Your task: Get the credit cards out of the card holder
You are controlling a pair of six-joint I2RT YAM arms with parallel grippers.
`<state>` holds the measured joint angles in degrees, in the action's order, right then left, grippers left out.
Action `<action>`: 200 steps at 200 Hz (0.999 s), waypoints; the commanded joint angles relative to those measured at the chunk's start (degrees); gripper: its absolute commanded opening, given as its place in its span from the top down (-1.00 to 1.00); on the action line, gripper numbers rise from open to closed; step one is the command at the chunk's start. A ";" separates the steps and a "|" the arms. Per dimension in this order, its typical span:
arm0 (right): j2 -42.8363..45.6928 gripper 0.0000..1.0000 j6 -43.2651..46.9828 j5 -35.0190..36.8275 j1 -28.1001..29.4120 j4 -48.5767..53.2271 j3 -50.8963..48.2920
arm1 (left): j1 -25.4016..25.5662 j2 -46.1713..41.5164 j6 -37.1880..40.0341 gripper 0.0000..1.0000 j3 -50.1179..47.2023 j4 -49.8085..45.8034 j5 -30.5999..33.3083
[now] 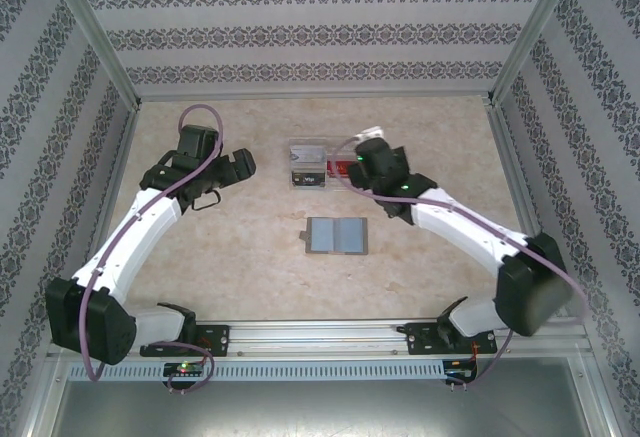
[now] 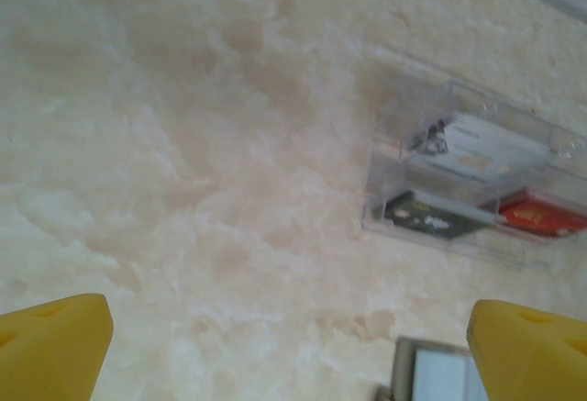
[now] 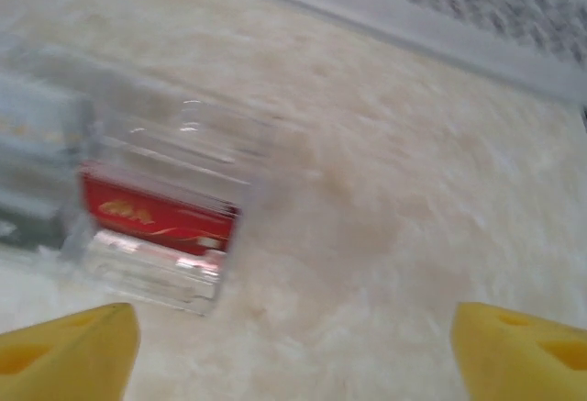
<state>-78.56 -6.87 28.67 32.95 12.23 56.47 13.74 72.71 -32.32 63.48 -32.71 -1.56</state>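
Note:
The grey card holder (image 1: 336, 237) lies open like a book in the middle of the table, pale blue-grey pockets up; its corner (image 2: 438, 373) shows in the left wrist view. Behind it stands a clear plastic box (image 1: 315, 165) holding a red credit card (image 3: 156, 213), a dark card (image 2: 429, 215) and a white card (image 2: 477, 149). My right gripper (image 3: 293, 350) hovers open just right of the box, with only bare table between its yellow fingertips (image 3: 523, 350). My left gripper (image 2: 293, 350) hangs open over the table left of the box, holding nothing.
The marble-patterned tabletop (image 1: 240, 257) is ringed by patterned walls and an aluminium frame (image 1: 310, 102). Both arms reach from the near rail (image 1: 320, 337) toward the back, the left gripper (image 1: 238, 167) and right gripper (image 1: 358, 164) flanking the box.

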 commanded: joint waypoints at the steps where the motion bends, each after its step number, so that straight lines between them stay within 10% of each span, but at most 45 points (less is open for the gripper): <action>1: 6.96 -0.96 -8.09 2.72 -4.58 -4.90 -6.55 | -0.50 2.25 6.54 -0.99 -2.55 9.05 6.00; 63: 20.89 -0.97 -2.85 -1.97 -18.17 -21.61 -29.03 | -2.39 9.99 20.71 -0.99 -10.31 21.44 24.71; 200: -3.70 -0.96 2.31 -16.59 -31.39 -53.52 -31.41 | -13.07 9.16 21.94 -0.99 -33.69 58.80 16.30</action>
<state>-80.07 -6.96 17.45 1.34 -33.39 23.86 1.85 85.67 -11.88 32.64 15.70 16.49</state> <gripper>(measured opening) 0.981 0.994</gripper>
